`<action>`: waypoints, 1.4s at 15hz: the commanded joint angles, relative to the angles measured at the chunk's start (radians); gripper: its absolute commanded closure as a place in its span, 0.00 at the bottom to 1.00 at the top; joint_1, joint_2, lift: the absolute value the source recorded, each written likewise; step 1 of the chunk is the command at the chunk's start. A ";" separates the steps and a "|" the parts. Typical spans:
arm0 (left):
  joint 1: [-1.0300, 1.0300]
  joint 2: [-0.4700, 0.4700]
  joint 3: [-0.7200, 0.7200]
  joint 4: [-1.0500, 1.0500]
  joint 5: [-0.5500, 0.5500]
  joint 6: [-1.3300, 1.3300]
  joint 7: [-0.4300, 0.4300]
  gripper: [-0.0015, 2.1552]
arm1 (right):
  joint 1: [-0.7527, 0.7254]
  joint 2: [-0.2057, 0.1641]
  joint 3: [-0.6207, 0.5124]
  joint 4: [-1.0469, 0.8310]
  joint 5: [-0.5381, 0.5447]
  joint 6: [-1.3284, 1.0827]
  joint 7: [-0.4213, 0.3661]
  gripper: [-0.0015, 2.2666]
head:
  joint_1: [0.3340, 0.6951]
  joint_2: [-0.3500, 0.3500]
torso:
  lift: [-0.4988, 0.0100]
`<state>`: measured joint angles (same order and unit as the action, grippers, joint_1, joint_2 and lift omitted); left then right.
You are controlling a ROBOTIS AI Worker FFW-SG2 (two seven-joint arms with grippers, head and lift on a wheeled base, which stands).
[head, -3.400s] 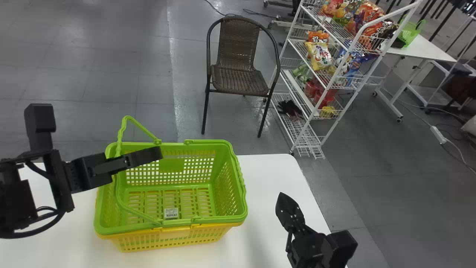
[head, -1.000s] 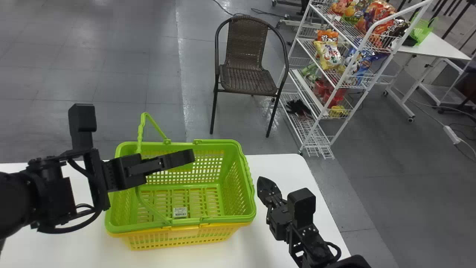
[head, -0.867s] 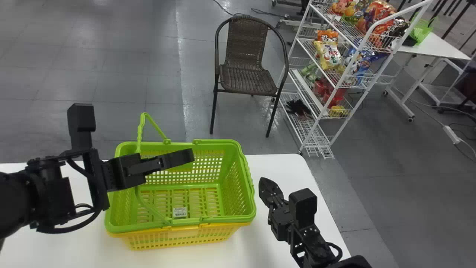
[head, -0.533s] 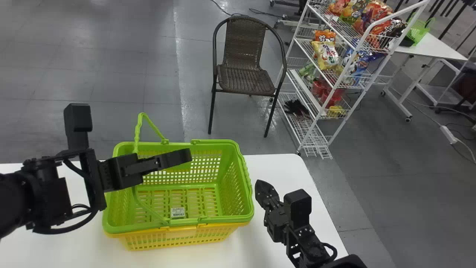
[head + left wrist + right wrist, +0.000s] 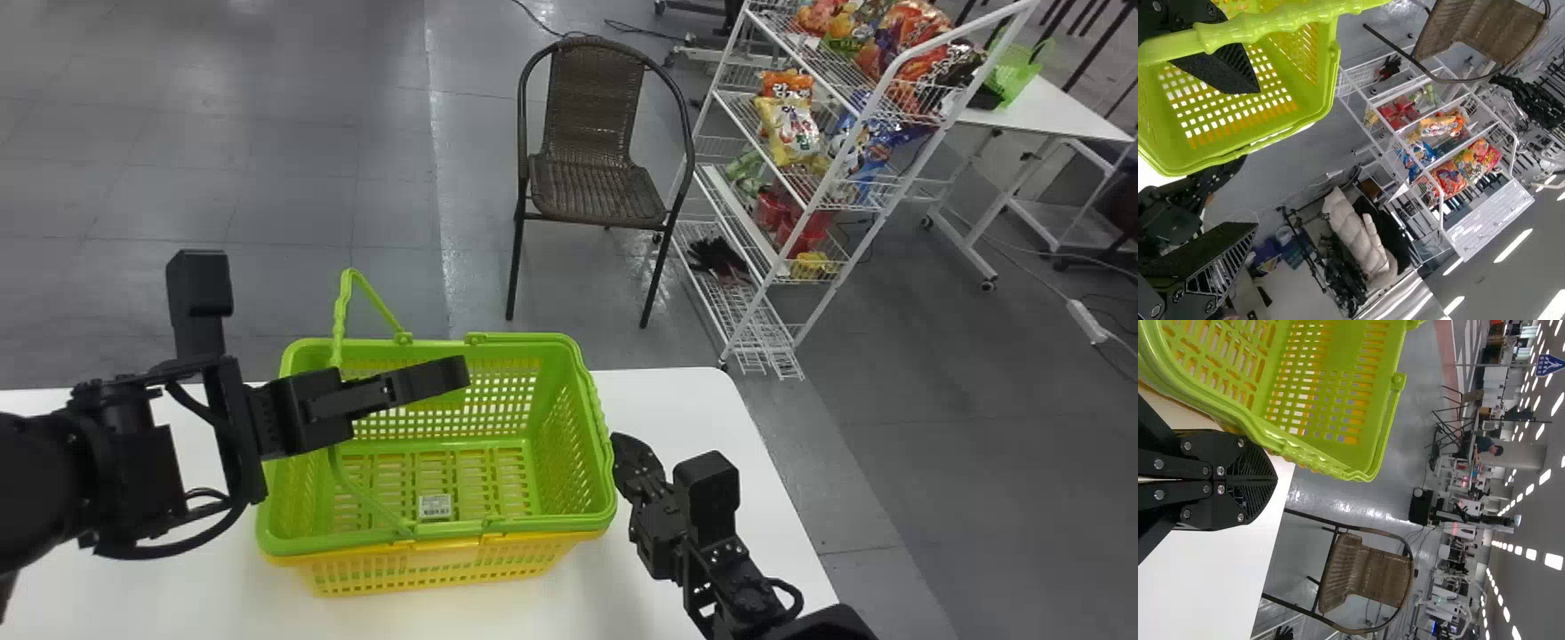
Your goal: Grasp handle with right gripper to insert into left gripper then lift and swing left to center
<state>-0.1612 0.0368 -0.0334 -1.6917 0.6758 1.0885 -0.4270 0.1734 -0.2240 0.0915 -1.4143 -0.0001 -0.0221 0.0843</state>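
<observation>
Green basket (image 5: 553, 341), apparently printed label (image 5: 436, 506) inside, right fingers (image 5: 629, 462) closed

The black left gripper (image 5: 427, 380) hides part of the raised lime-green plastic handle (image 5: 380, 307). A lime-green perforated plastic basket (image 5: 533, 340) conceals most of the yellow perforated plastic basket (image 5: 444, 569). The head view's edges crop the smooth white table (image 5: 676, 400); the 1 white rectangular label (image 5: 435, 507) is too small to read.

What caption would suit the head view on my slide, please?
Green basket nested in a yellow one on a white table, right end effector beside it.
</observation>
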 commanded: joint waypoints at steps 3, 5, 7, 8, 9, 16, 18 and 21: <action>0.005 0.002 0.001 0.000 0.011 0.000 -0.002 0.04 | 0.006 -0.002 -0.006 -0.038 -0.046 0.012 0.005 0.96 | 1.00 0.11 | 0.98; 0.008 0.002 0.003 -0.002 0.014 0.000 -0.004 0.04 | 0.014 -0.002 -0.006 -0.063 -0.064 0.021 0.006 0.96 | 1.00 0.12 | 0.98; 0.009 0.000 0.001 -0.006 0.018 0.000 -0.004 0.04 | 0.031 0.000 -0.003 -0.103 -0.064 0.025 0.006 0.96 | 1.00 0.12 | 0.98; 0.008 0.000 0.001 -0.006 0.018 0.000 -0.002 0.04 | 0.034 0.000 0.000 -0.117 -0.064 0.040 0.006 0.96 | 1.00 0.12 | 0.98; 0.003 0.000 0.003 -0.005 0.016 0.000 -0.002 0.04 | 0.037 0.000 0.004 -0.130 -0.064 0.043 0.006 0.96 | 1.00 0.12 | 0.98; -0.040 -0.020 -0.016 0.024 0.001 -0.009 0.004 0.04 | 0.035 0.008 0.063 -0.175 -0.061 0.077 0.005 0.95 | 1.00 0.17 | 0.98; -0.054 -0.025 -0.023 0.047 -0.009 -0.021 0.001 0.04 | 0.023 0.008 0.079 -0.175 -0.055 0.089 0.002 0.95 | 1.00 0.18 | 0.98; -0.060 -0.031 -0.028 0.084 -0.019 -0.037 -0.002 0.04 | 0.015 0.011 0.097 -0.190 -0.052 0.113 -0.001 0.95 | 1.00 0.19 | 0.98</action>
<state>-0.2186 0.0096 -0.0602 -1.6220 0.6590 1.0567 -0.4287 0.1917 -0.2144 0.1791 -1.5972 -0.0536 0.0827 0.0839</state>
